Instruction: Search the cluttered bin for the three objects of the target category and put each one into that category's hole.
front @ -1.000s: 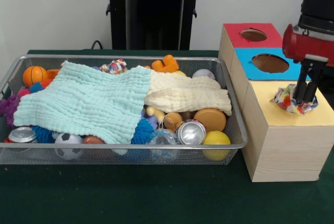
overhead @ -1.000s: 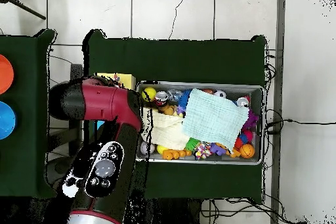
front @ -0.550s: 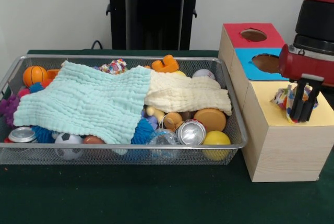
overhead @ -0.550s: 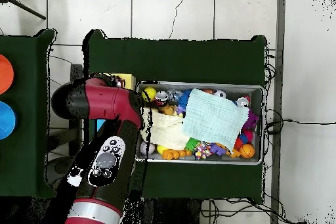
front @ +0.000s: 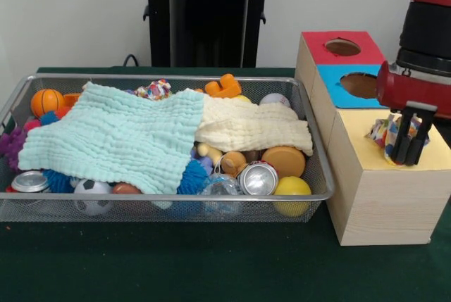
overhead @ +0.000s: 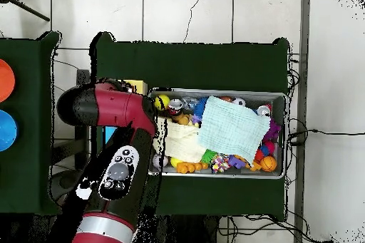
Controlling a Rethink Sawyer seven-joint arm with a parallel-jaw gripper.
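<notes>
Front view shows a wire bin (front: 310, 140) on the green counter (front: 176, 260), filled with many small things. A light blue cloth (front: 116, 136) covers most of its 9 o'clock half, and a cream cloth (front: 250, 126) lies beside it toward 3 o'clock, their edges overlapping. At the 6 o'clock rim I see a soccer ball (front: 91, 195), a silver can (front: 258, 178), a yellow ball (front: 292, 191) and a round brown disc (front: 283, 161). A second can (front: 29, 181) lies at the 8 o'clock corner. A small basketball (front: 46, 101) sits at 10 o'clock, and an orange toy (front: 223, 87) at 12 o'clock.

At 3 o'clock of the bin stands a wooden box (front: 380, 196) with three coloured tops: red with a hole (front: 342, 47), blue with a hole (front: 365, 84), and yellow. On the yellow top lies a bundle of colourful cloth (front: 386, 131). The gripper (front: 406, 143) stands over this bundle with its fingers (front: 399, 141) closed; they touch or just clear it, I cannot tell which.

Overhead view hides the box and the bundle almost fully under the red arm (overhead: 107, 112), and the fingers do not show there. It shows instead the tiled floor (overhead: 185, 12) around the counter, and an orange disc (overhead: 6, 80) and a blue disc (overhead: 7, 130) on another green surface at 9 o'clock.
</notes>
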